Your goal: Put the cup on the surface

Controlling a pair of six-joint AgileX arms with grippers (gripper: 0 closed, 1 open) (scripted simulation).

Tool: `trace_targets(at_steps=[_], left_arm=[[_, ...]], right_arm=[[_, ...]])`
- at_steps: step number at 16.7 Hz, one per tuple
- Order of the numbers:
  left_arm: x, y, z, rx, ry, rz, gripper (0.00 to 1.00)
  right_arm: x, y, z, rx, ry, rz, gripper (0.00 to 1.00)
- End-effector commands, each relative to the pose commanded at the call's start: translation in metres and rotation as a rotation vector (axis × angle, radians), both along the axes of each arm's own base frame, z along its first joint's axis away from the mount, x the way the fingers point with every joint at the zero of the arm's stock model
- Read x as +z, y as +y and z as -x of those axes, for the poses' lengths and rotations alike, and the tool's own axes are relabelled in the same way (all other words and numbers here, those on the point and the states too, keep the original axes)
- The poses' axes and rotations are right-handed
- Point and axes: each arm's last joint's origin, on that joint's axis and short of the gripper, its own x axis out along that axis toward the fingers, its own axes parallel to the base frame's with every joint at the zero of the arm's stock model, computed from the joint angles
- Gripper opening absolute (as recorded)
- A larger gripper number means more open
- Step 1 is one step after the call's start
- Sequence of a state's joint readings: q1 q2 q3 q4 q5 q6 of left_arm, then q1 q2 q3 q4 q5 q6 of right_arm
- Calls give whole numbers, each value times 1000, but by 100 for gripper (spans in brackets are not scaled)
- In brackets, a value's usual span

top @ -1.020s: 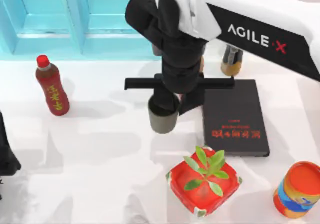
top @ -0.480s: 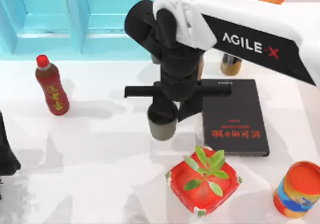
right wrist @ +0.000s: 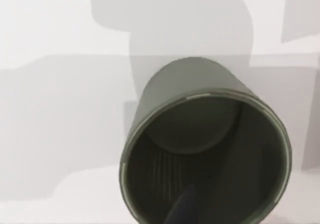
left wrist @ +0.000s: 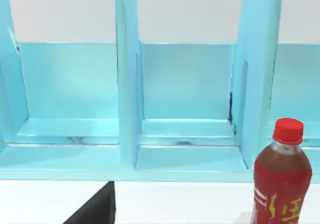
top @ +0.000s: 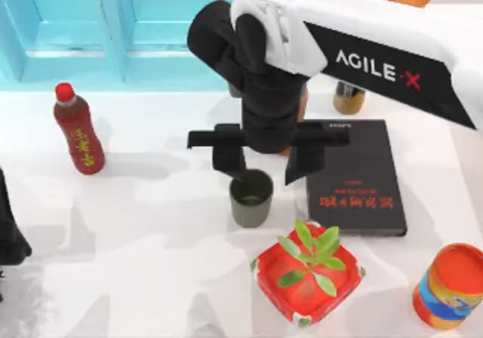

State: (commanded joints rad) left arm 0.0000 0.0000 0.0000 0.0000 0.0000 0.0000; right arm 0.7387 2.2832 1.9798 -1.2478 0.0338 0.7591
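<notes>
Cup [top: 251, 197] upright on surface [top: 151, 225]; right end effector [top: 267, 162] above it, fingers apart.
Right wrist view shows the cup's empty interior.

Cup [top: 250, 198] stands upright on the surface [top: 151, 225], mid-table, just left of book [top: 355, 176], plant pot [top: 308, 278] just in front. Right gripper [top: 267, 162] above cup, fingers spread, one over its mouth, the other to its right. Bottle [top: 78, 129] far left; can [top: 450, 286] front right. Shelf unit [top: 113, 29] behind.
</notes>
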Motion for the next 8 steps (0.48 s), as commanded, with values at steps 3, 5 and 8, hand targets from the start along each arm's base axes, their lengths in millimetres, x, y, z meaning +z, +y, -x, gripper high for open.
trace_targets(at_steps=[3,5,8], left_arm=[[0,0,0,0,0,0,100],[0,0,0,0,0,0,100],[0,0,0,0,0,0,100]], right_arm=[[0,0,0,0,0,0,100],[0,0,0,0,0,0,100],[0,0,0,0,0,0,100]])
